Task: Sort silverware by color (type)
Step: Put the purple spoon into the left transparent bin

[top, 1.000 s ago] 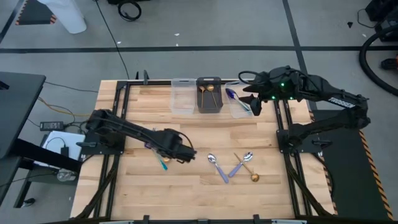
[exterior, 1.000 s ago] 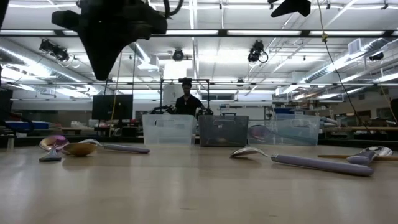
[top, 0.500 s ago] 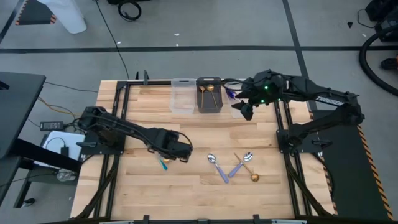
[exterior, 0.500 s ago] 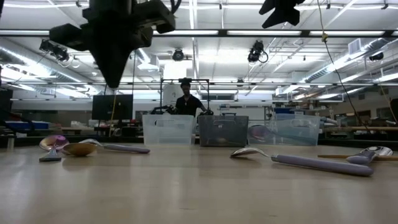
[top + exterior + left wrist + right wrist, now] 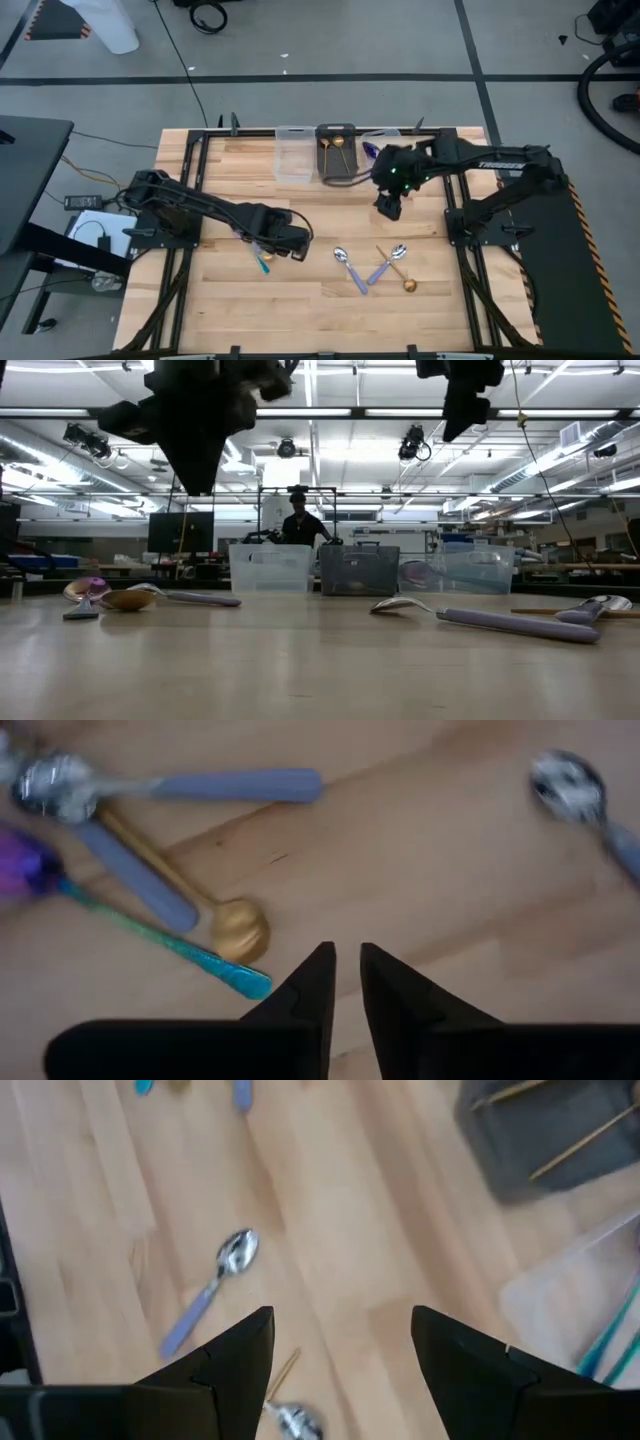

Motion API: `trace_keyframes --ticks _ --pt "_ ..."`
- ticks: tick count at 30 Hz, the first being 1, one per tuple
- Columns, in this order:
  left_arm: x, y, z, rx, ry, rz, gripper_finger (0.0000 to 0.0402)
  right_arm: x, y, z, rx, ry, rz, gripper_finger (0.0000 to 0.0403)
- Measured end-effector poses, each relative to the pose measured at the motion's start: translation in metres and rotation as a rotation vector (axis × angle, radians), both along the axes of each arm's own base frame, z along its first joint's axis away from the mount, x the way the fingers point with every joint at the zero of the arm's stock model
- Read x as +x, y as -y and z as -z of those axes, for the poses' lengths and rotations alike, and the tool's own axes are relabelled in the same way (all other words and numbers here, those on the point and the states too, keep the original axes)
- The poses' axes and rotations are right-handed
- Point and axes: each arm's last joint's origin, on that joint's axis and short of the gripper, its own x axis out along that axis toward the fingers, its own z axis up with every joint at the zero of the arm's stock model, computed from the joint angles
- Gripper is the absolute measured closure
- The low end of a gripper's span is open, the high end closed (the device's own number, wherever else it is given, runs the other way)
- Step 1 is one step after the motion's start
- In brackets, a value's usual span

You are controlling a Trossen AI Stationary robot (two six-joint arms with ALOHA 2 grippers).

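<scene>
My left gripper (image 5: 296,250) (image 5: 345,970) hangs over the table's left half, fingers pointing down, narrowly open with nothing between them. Just past it lies a cluster of silverware: a rainbow spoon (image 5: 190,950) with a teal handle, a gold spoon (image 5: 235,925) and two silver spoons (image 5: 150,788) with lavender handles. More spoons (image 5: 385,266) lie crossed right of centre. My right gripper (image 5: 388,206) (image 5: 340,1340) hangs partly open above the boards between those spoons and the bins, holding nothing.
Three small bins stand in a row at the far edge: a clear one (image 5: 293,156), a dark one (image 5: 337,155) with gold spoons, and a clear one (image 5: 460,570) with a teal-handled spoon (image 5: 605,1330). A person stands in the room beyond the table.
My right gripper has come away from the far right bin toward the table's near edge and left, sinking and tipping further down, still partly open. My left gripper has stayed in place and tipped more steeply downward.
</scene>
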Motion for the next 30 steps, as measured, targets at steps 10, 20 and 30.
trace_keyframes --ticks 10,20,30 --pt "0.013 0.009 -0.012 0.022 0.194 0.502 0.0351 0.010 -0.031 0.028 0.092 -0.248 0.043 0.0156" --pt "-0.009 0.053 -0.009 -0.010 0.143 0.743 0.0351 -0.015 -0.064 0.063 0.128 -0.398 0.046 0.0158" --pt "-0.015 0.072 -0.011 -0.002 0.168 0.726 0.0351 -0.047 -0.079 0.112 0.175 -0.400 0.055 0.0167"
